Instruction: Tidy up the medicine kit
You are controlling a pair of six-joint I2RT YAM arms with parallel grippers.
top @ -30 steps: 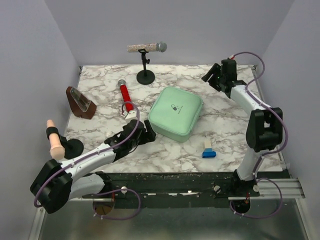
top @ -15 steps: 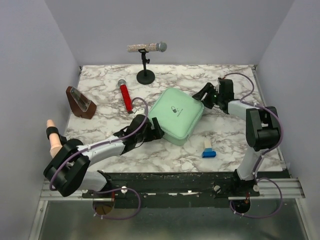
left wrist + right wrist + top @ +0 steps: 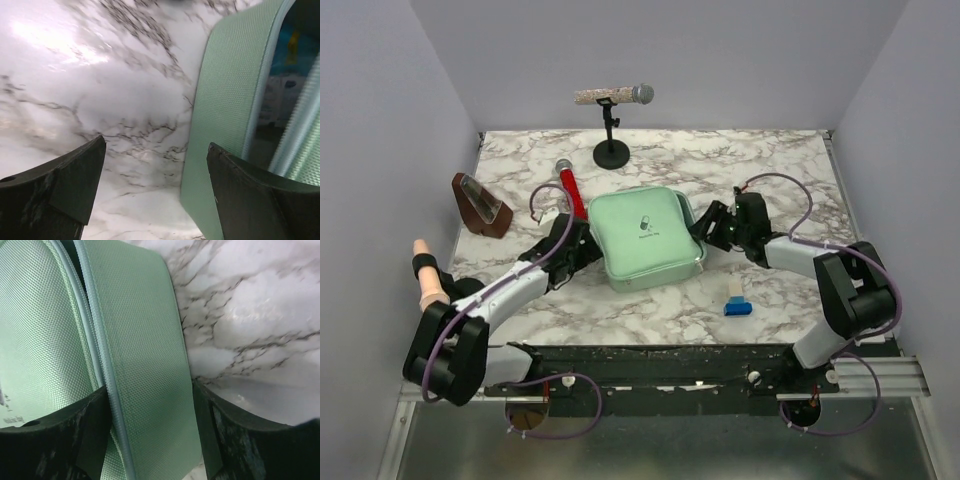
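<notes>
The mint-green medicine kit (image 3: 645, 238) lies flat mid-table, logo up. Its lid stands slightly ajar in the left wrist view, where a dark slit (image 3: 280, 100) shows blue and white contents. My left gripper (image 3: 582, 245) is at the kit's left edge, open, with marble and the kit's side wall (image 3: 225, 100) between its fingers (image 3: 65, 185); nothing is gripped there (image 3: 155, 190). My right gripper (image 3: 708, 228) is at the kit's right edge. Its fingers (image 3: 250, 440) are on either side of the kit's green side wall (image 3: 145, 365), gripper (image 3: 150, 440) open.
A red microphone (image 3: 570, 190) lies just behind the kit's left corner. Another microphone on a stand (image 3: 611, 153) is at the back, a brown wedge (image 3: 480, 205) at the left, and a peach handle on a black base (image 3: 428, 280) at the near left. A small blue-and-white box (image 3: 738, 298) lies near right.
The kit has slid left and turned square to the table. The right gripper came down from the back right to the kit's right edge; the left moved up to its left edge.
</notes>
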